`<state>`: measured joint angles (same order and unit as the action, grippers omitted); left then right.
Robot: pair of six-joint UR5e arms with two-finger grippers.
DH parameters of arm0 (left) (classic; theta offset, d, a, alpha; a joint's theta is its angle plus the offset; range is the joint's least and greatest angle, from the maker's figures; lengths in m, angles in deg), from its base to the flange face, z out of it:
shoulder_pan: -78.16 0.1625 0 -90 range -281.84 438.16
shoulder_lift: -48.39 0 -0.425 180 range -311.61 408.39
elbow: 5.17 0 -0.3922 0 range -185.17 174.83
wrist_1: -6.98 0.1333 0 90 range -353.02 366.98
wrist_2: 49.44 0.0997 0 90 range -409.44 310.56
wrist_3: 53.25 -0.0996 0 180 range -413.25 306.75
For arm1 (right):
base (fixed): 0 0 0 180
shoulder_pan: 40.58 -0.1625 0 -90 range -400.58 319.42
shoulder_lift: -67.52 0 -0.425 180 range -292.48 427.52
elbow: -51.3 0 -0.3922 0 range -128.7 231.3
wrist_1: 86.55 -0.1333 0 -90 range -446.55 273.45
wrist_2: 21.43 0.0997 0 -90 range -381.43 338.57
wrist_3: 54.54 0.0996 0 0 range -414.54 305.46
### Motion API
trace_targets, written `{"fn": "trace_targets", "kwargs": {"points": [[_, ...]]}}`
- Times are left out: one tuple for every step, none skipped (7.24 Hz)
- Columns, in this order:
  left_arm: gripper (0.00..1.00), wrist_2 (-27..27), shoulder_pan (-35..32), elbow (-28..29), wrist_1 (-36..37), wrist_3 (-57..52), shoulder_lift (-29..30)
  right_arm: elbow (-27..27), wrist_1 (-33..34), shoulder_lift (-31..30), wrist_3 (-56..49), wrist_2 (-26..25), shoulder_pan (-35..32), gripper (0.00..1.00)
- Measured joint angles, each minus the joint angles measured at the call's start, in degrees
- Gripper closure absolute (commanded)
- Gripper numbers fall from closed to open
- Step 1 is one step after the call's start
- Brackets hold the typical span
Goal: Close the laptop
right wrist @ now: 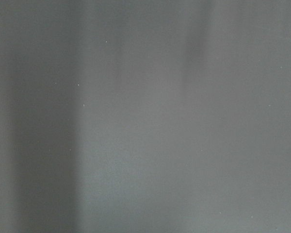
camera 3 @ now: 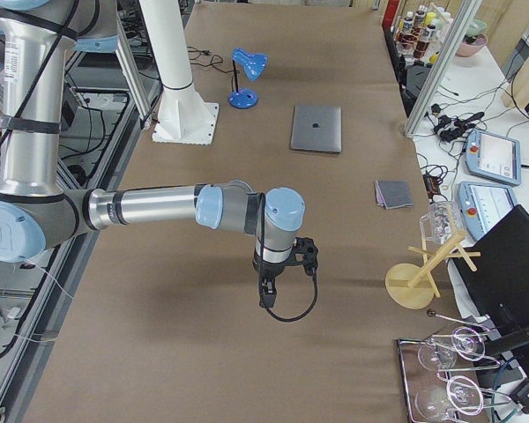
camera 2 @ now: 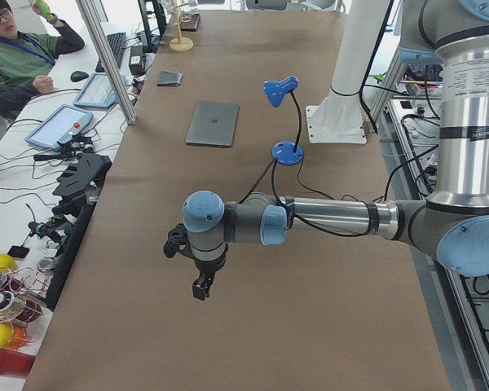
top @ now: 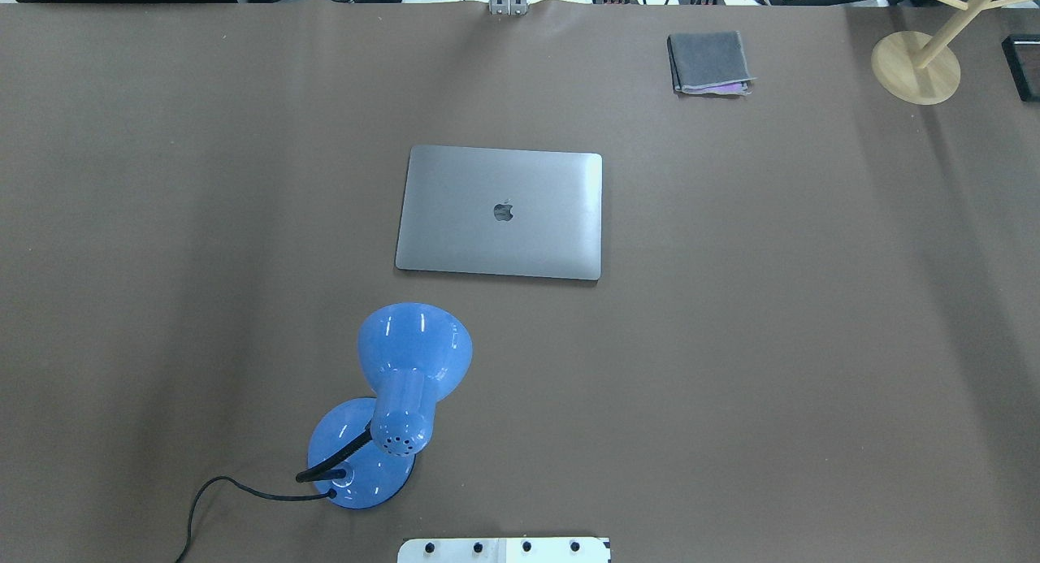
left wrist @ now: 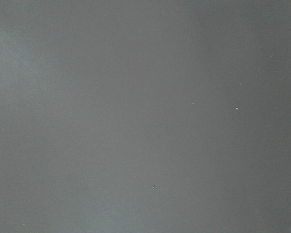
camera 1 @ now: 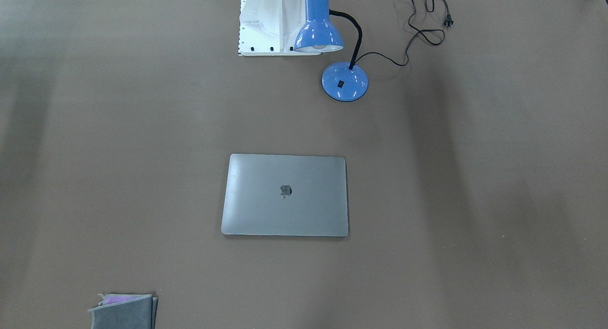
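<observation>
Laptop [top: 500,214] lid matt grey metal; lamp [top: 414,352] glossy blue; table cover [top: 772,303] matt brown, smooth.

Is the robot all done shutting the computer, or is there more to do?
Done: the laptop lies flat with its lid down and the apple logo facing up, so it looks shut.
In hand: nothing. The left gripper and the right gripper hang over the table, far from the laptop, touching nothing.
Left: probably nothing.
</observation>
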<state>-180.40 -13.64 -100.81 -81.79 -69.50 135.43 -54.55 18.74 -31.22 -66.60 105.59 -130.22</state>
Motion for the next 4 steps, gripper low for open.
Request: {"fn": "trace_targets", "kwargs": {"points": [[0.01, -0.04, 0.01, -0.22, -0.04, 3.60, -0.18, -0.03, 0.00, -0.03, -0.14, 0.24, 0.00, 0.00], [0.01, -0.11, 0.01, -0.29, -0.30, 5.29, -0.37, -0.09, -0.02, -0.04, -0.21, 0.31, 0.00, 0.00], [0.01, -0.15, 0.02, -0.55, -0.65, 5.86, -0.45, -0.20, -0.06, -0.05, -0.23, 0.41, 0.00, 0.00], [0.01, -0.16, 0.06, -1.30, -0.85, 6.02, -0.45, -0.24, -0.08, -0.05, -0.24, 0.86, 0.00, 0.00]]}}
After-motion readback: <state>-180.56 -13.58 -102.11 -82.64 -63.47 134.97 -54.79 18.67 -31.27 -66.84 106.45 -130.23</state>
